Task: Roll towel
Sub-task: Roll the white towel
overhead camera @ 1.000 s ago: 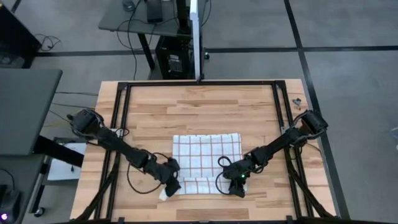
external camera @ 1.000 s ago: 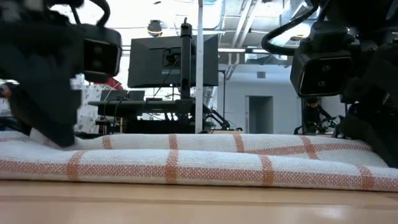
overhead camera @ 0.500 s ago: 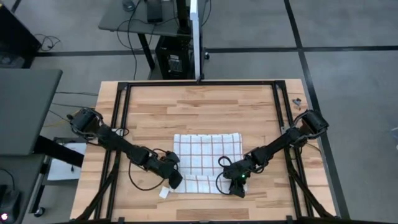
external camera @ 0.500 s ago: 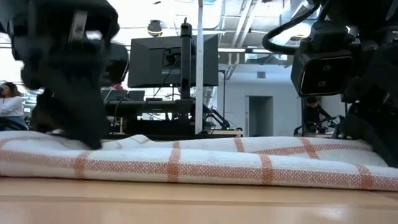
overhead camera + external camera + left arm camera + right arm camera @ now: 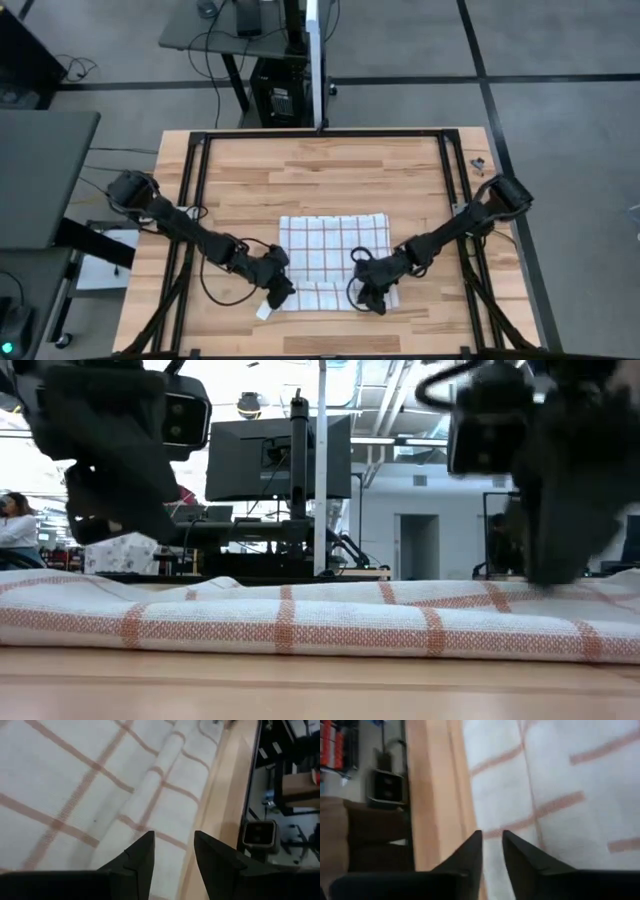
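The white towel [image 5: 333, 255] with red-brown grid lines lies on the wooden table, its near edge turned over into a low fold [image 5: 300, 625]. My left gripper [image 5: 281, 291] hangs open just above the towel's near left corner [image 5: 172, 851]; in the low view [image 5: 120, 510] it is clear of the cloth. My right gripper [image 5: 372, 296] stands at the towel's near right part with a narrow gap between its fingers [image 5: 491, 845], pointing down, tips a little above the cloth. My right gripper's fingertips [image 5: 552, 580] are raised above the towel near its near right corner. No cloth shows between the fingers.
A tiny plain white scrap [image 5: 262, 311] lies on the wood by the towel's near left corner. Black frame rails [image 5: 190, 230] run along the table's left, right and far sides. Bare wood [image 5: 320, 175] lies beyond the towel.
My left gripper has risen off the towel's near left corner and gone a little toward the table's right, leaving the cloth lying. My right gripper has gone a little toward the table's left along the near fold. The towel has stayed in place.
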Robot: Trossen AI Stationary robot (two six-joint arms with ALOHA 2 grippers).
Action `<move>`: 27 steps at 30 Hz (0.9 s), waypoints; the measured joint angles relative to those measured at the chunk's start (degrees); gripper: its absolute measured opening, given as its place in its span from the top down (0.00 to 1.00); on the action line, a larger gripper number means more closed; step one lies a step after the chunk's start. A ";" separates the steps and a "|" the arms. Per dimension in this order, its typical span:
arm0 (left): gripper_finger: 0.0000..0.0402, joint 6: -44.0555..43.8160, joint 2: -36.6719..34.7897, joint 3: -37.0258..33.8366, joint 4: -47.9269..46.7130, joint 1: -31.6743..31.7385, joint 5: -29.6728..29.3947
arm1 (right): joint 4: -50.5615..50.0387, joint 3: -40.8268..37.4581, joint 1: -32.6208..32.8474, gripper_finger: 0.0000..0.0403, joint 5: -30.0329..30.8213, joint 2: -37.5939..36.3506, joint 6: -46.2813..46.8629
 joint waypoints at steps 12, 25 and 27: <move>0.70 -3.60 8.04 0.11 1.05 -3.56 -0.79 | 6.24 -5.06 3.42 1.00 3.84 1.43 8.26; 0.70 -4.99 8.74 0.26 -4.10 -6.13 -2.46 | 11.76 -8.00 11.03 1.00 8.82 1.45 15.22; 0.70 -5.02 8.74 0.24 -4.11 -6.14 -2.48 | 11.79 -8.00 12.02 1.00 8.95 1.47 16.40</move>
